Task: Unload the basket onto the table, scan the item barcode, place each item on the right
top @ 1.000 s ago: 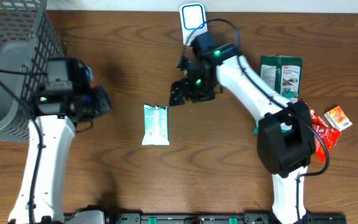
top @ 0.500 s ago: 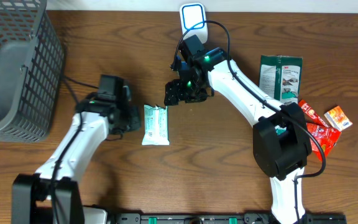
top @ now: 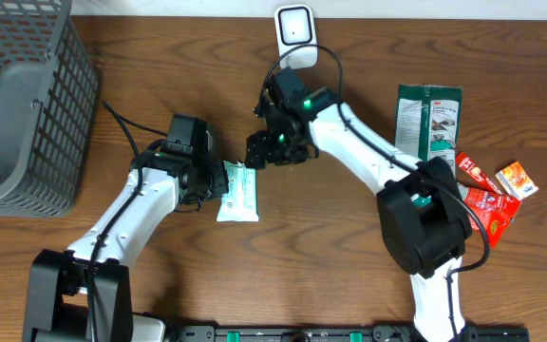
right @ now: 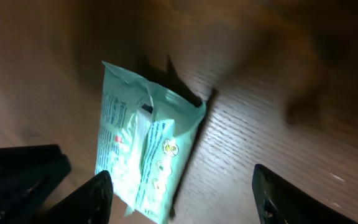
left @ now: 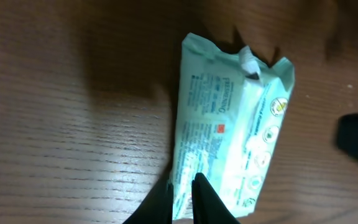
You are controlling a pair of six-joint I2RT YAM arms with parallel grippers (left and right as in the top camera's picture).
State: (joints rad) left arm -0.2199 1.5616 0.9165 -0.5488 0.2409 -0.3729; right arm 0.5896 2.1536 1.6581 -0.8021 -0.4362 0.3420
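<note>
The item is a pale green wipes packet (top: 240, 197) lying flat on the wooden table, printed face up (left: 229, 124). My left gripper (top: 220, 180) is at the packet's left edge. In the left wrist view its jaws (left: 182, 188) are shut above that thin edge. My right gripper (top: 262, 150) hovers just above the packet's top right corner. It stands open (right: 185, 199), with the packet (right: 145, 149) close to its left finger (right: 95, 196) and untouched. The white scanner (top: 294, 28) stands at the table's back edge. No barcode can be made out.
A grey wire basket (top: 17, 95) fills the back left corner. To the right lie a green pouch (top: 430, 114), red packets (top: 487, 195) and a small orange box (top: 518, 179). The right arm's base (top: 425, 228) sits front right.
My left arm swung from beside the basket to the packet's left edge and its jaws closed there. My right gripper drifted left and down toward the packet, its jaws narrowing a little.
</note>
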